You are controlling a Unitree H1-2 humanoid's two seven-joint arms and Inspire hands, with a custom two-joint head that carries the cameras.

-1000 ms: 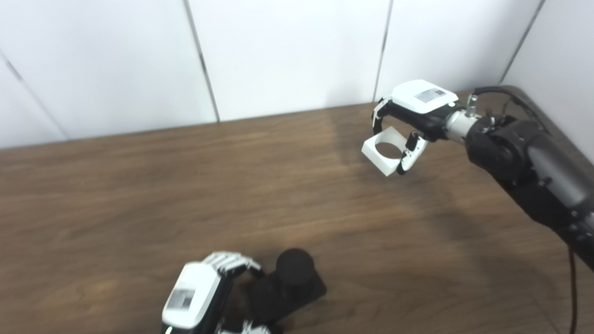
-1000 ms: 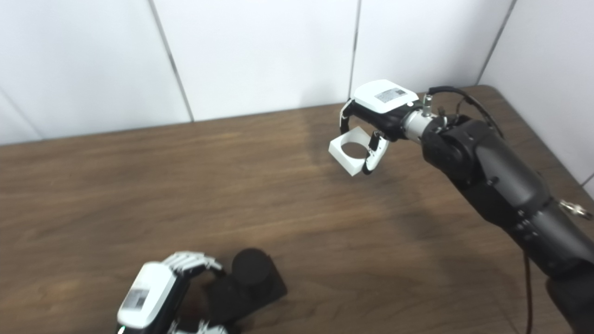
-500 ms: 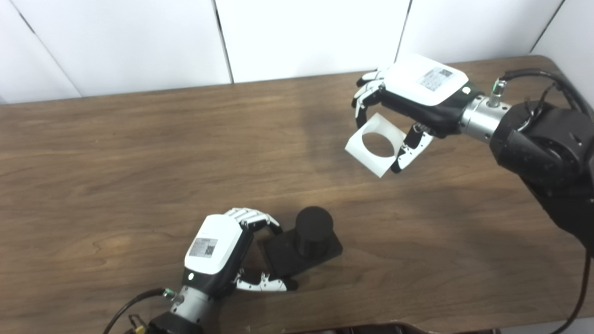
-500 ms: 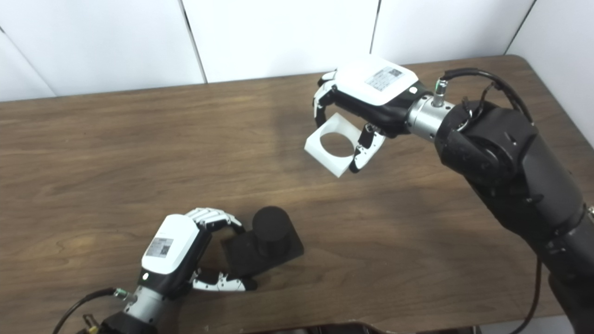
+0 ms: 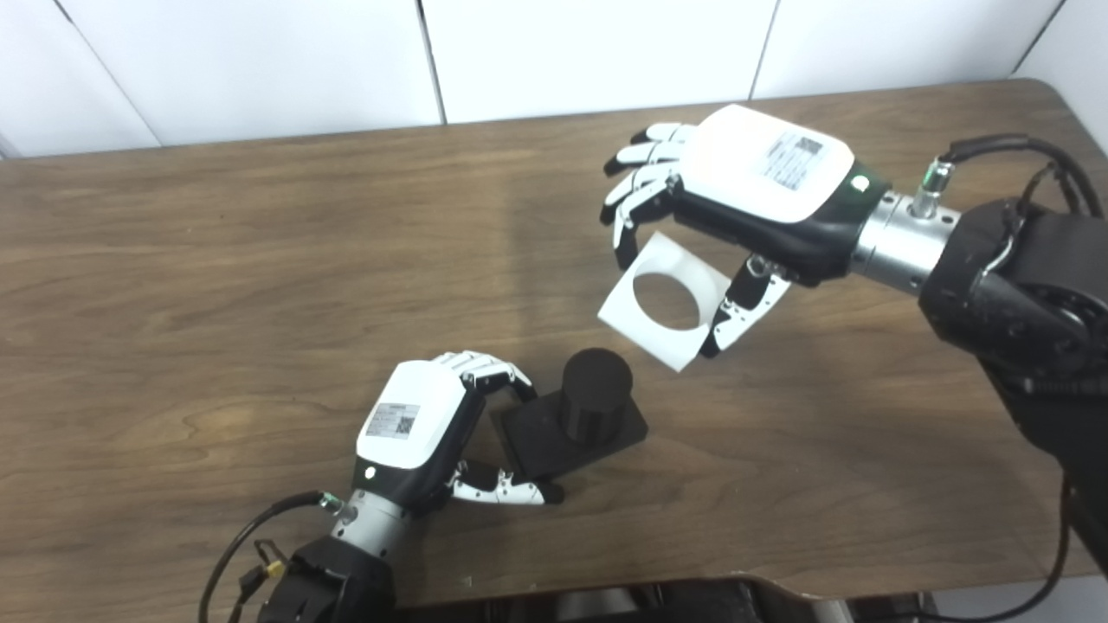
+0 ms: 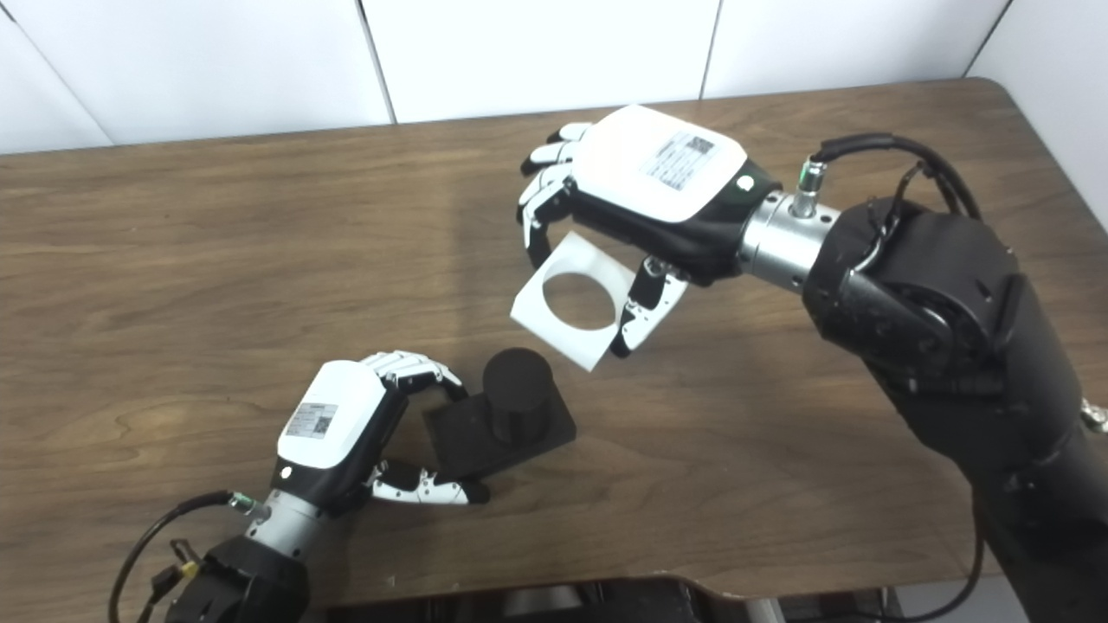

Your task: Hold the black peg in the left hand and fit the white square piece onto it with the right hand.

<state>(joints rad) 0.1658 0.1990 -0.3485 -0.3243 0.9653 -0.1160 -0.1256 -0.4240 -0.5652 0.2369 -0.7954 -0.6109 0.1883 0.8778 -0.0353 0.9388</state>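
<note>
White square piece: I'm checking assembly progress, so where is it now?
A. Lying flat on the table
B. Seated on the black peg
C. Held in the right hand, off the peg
C: the white square piece sits in the right hand, apart from the black peg.

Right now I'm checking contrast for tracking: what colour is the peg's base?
Black, like the peg itself; its base shows best in the left eye view.
</note>
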